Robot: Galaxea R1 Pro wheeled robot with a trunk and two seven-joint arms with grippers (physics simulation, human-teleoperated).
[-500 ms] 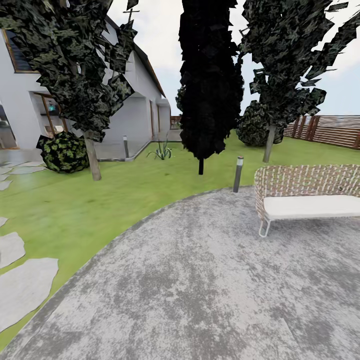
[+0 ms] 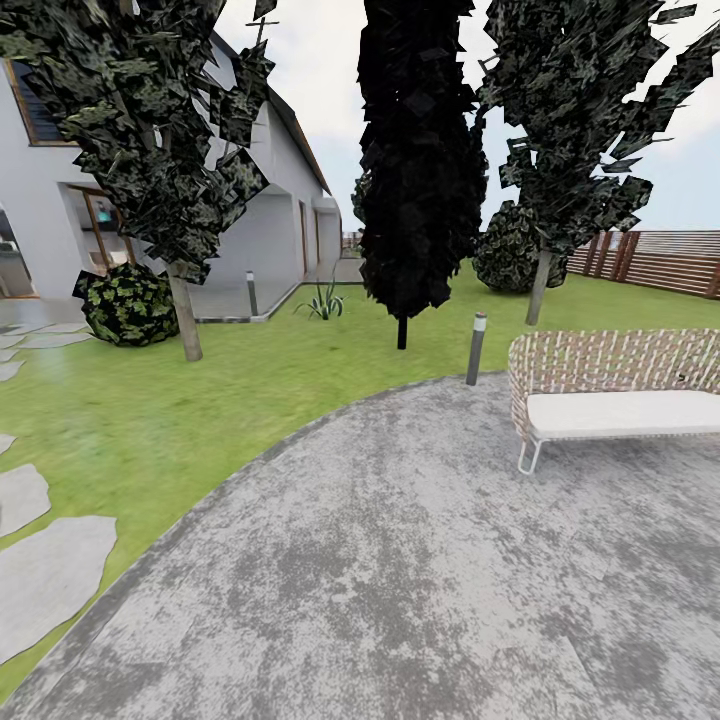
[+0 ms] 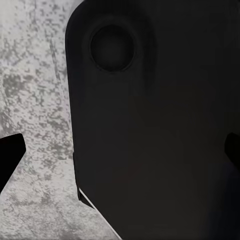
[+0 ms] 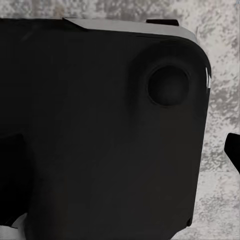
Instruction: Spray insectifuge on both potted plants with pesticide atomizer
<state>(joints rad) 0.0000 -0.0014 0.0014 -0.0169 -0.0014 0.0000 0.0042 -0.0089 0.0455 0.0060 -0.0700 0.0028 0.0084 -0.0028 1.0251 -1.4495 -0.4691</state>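
- Nothing has moved since the earlier frame: the head view holds the same scene, with every tree, post and seat in the same spot.
- The garden's grey speckled paving (image 2: 420, 560) fills the 6 o'clock half of the head view; green lawn (image 2: 180, 420) curves around it from 9 to 12 o'clock.
- 3 dark trees (image 2: 420, 160) stand on the lawn across 12 o'clock, with a short bollard light (image 2: 477, 348) at the paving's edge.
- A woven sofa with a white cushion (image 2: 615, 395) sits at 3 o'clock; a brown slatted fence (image 2: 655, 260) runs behind it.
- Flat stepping stones (image 2: 45, 570) lie at 8 o'clock; a white house (image 2: 270, 230) stands at 10 o'clock.
- A spiky plant (image 2: 323, 300) grows near the house corner.
- Both wrist views show a dark robot body panel (image 3: 160, 130) over the paving, with black finger tips at the picture edges; I cannot tell how far either gripper is open, or whether it holds anything.
- The atomizer and the rosettes cannot be located here.
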